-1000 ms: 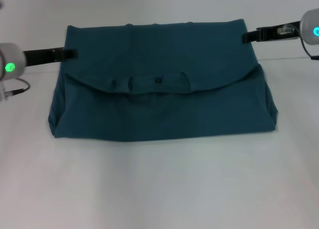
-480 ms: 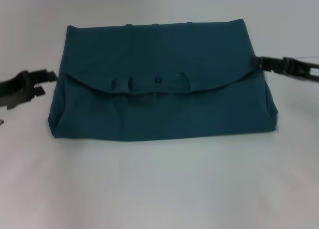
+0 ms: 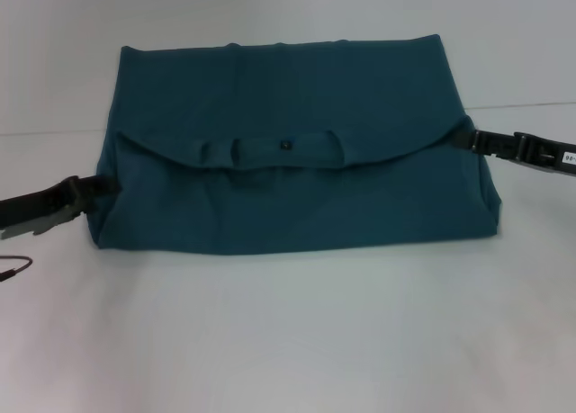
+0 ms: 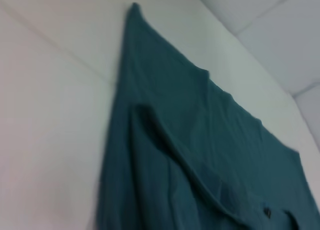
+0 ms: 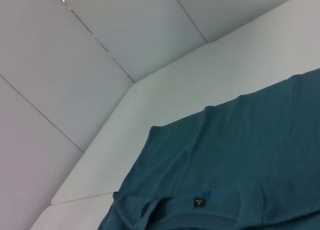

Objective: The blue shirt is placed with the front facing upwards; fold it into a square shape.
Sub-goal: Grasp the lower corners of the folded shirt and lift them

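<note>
The blue shirt, soft, light and floppy, lay half folded in the middle of the white counter, best pinched at its side edges, where the left hand and right hand hovered above it, their fingers too unclear to tell.

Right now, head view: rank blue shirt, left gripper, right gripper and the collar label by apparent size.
1. blue shirt, far the largest.
2. left gripper and right gripper: visible parts look alike, both partly out of frame, so unranked.
3. collar label, a tiny dark speck.
</note>
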Controlling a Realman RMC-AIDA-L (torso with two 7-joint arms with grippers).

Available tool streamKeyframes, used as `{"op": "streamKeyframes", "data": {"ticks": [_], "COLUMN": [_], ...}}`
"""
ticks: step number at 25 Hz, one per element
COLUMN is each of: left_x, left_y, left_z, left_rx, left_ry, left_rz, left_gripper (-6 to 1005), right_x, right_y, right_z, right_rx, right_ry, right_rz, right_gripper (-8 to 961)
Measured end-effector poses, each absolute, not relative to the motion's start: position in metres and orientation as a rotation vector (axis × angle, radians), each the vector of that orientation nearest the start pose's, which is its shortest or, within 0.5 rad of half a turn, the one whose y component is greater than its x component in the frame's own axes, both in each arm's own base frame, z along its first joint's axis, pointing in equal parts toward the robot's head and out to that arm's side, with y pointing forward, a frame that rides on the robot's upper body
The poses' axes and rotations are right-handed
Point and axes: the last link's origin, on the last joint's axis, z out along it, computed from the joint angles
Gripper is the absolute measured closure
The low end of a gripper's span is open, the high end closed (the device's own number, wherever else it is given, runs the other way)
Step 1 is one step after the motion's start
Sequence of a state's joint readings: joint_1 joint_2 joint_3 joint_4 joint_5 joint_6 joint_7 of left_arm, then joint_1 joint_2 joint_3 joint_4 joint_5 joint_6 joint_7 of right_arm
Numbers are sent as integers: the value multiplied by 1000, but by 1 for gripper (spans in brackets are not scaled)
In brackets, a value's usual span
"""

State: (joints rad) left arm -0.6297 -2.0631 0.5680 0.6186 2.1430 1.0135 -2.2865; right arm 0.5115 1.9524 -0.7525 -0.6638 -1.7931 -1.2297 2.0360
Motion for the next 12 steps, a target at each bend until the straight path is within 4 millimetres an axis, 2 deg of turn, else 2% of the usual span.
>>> {"op": "streamKeyframes", "data": {"ticks": [4, 12], "left_x": [-303, -309], "left_y": [406, 406], "left_z": [19, 6], "left_rx": [-1915, -1970], "left_ry": [-1555, -1469], "left_rz": [-604, -435], "left_gripper": [404, 453], "right_x": [298, 301], "right_y": [383, 382], "right_z": [71, 74], "right_rx": [-2105, -2097], "right_ry": [1382, 1385], "right_rz": [824, 822], "right_gripper": [326, 326]}}
